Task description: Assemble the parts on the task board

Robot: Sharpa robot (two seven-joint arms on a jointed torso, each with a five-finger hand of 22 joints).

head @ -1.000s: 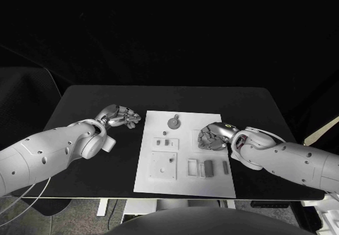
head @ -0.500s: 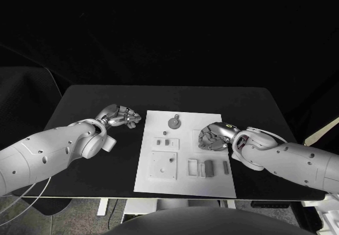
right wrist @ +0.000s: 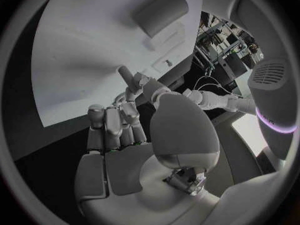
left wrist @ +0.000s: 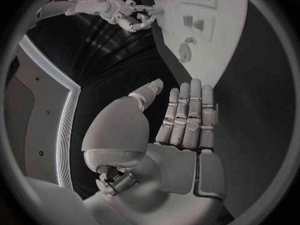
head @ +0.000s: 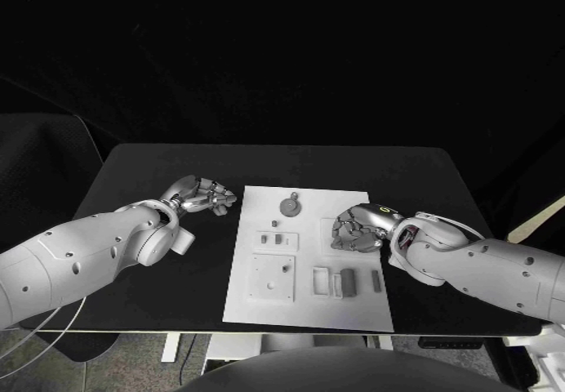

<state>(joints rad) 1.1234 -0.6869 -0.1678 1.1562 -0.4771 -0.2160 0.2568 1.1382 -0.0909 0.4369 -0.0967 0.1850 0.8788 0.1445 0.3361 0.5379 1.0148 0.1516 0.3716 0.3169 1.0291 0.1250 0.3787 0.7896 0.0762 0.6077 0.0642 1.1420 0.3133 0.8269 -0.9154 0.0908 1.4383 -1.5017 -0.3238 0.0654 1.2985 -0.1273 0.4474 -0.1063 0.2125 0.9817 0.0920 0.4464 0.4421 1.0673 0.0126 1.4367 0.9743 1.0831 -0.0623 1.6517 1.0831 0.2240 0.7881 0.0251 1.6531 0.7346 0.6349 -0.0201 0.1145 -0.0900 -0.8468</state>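
The task board (head: 309, 253) lies in the middle of the black tabletop (head: 141, 163), between the two hands, with its grey parts in place on it. Compared with a second ago, the right hand (head: 357, 228) has risen slightly; the board, its parts and the left hand (head: 202, 194) have stayed put.

Just beyond the right hand's knuckles, a round disc-shaped part (head: 290, 204) with a small tab sits near the board's far end. Beside it a small peg (head: 274, 221) stands alone. Between the hands, a raised block holds two little grey pieces, and nearer the robot lies a square plate with holes (head: 273, 275). Next to that, below the right hand, sits a cluster of upright rectangular pieces (head: 346, 281).

The right hand hangs over the board's right edge with its fingers curled inward; whether anything is pinched under them cannot be told. The left hand hangs off the board, above the tabletop beside its left edge, fingers bent in on nothing.
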